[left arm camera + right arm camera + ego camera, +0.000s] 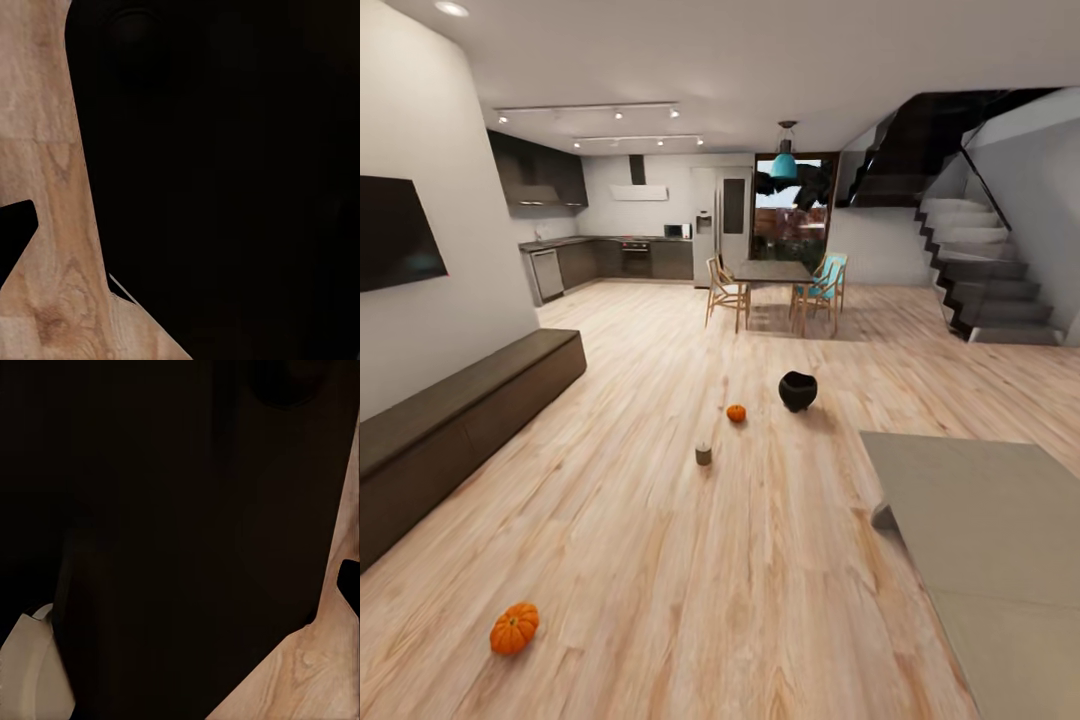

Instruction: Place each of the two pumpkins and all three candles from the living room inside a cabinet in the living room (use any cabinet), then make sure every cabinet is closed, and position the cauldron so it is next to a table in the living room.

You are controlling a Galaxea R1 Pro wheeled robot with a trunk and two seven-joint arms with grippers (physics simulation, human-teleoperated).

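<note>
The room is one long open space with a pale wood plank floor (660,560) running back to a dark kitchen, a dining set with wooden and teal chairs (775,290), and a black staircase (980,270) climbing at the right. A dark television (395,232) hangs on the white wall at the left.

Below it the cabinet (455,430) — long, low, dark brown — lies with its long axis running along that wall toward the kitchen, its fronts flush and shut. At the right the worktop (990,550), grey-olive and flat, stretches toward the near corner of the head view.

On the floor beyond the worktop's far corner stands the cauldron (797,390), round, matte black, mouth up. Just to its left sits a small orange pumpkin (736,413), and nearer, a stubby beige candle (703,454) standing upright. A larger-looking ribbed pumpkin (514,628) lies close by at the left, well apart from the rest — tilted.

Both wrist views are mostly dark machinery over floor; I cannot tell how either claw stands.
</note>
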